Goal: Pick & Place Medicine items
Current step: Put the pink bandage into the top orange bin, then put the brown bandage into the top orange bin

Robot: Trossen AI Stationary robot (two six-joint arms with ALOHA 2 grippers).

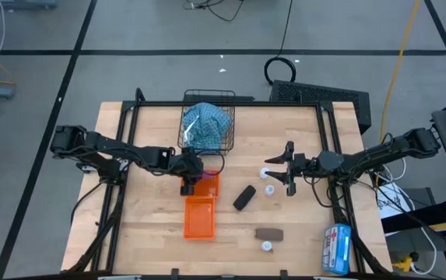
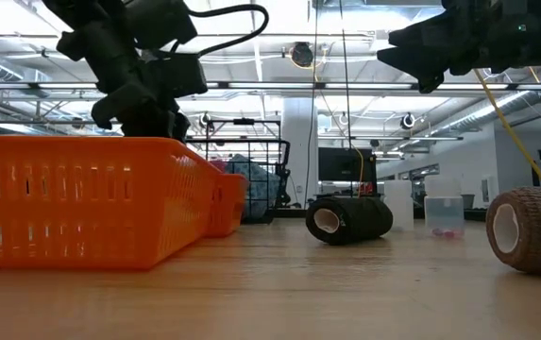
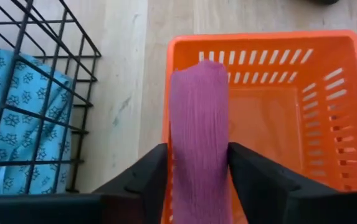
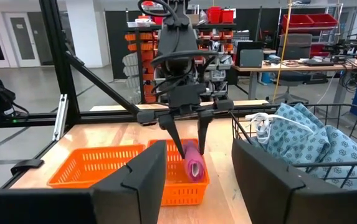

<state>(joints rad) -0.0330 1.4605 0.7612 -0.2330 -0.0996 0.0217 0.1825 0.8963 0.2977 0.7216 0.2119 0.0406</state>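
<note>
The pink oblong (image 3: pixel 198 124), a ribbed pink roll, sits between the fingers of my left gripper (image 1: pixel 188 185) over the farther orange basket (image 3: pixel 271 118). The blue patterned pouch (image 1: pixel 205 124) lies in a black wire basket (image 1: pixel 226 117). A black oblong (image 1: pixel 244 197), a brown bar (image 1: pixel 268 234) and three white vials (image 1: pixel 270 189) lie on the wooden table. My right gripper (image 1: pixel 279 169) hovers open right of them, holding nothing. My left gripper has the pink oblong pinched between its two fingers, which lie against its long sides (image 3: pixel 173 155). The fingers (image 4: pixel 179 146) slant down from the table's left, along the roll. The roll's free end (image 4: pixel 195 169) tilts down into the basket; I cannot tell whether it rests there.
A second orange basket (image 1: pixel 199 219) lies just nearer than the first. A blue-and-white packet (image 1: pixel 337 247) sits at the near right corner. A black frame (image 1: pixel 223 103) borders the table. Bare wood shows at the near left.
</note>
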